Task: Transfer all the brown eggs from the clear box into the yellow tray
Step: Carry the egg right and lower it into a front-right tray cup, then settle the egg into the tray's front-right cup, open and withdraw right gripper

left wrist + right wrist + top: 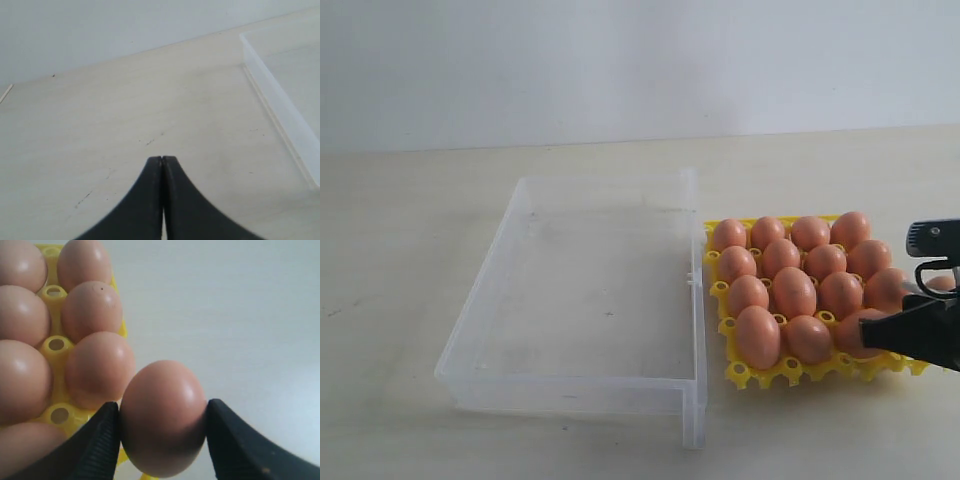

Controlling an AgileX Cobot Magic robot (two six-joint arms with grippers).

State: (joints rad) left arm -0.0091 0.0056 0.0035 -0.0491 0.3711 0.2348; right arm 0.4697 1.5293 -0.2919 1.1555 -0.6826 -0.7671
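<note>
Table: pale, matte surface under everything.
Clear box: see-through bin with low walls, left of the yellow tray in the exterior view; its right wall stands just beside the tray's left edge.
Yellow tray: bright lattice with round holes in its pegs, right of the box; its right end is hidden behind the black arm.
Brown eggs: reddish-brown and all alike, standing in the tray's cups in close rows, neighbours touching or nearly so. Every egg in view is in the tray or in the right pincer.
Right gripper: low over the tray's near right corner, its two black fingers clamped on one egg, one finger on each flank.
Held egg: upright between the fingers at the tray's outer edge, just beside the last seated egg of its row; whether it rests in a cup cannot be told.
Left gripper: fingers pressed together with nothing between them, above bare table, near an outer wall of the box.
</note>
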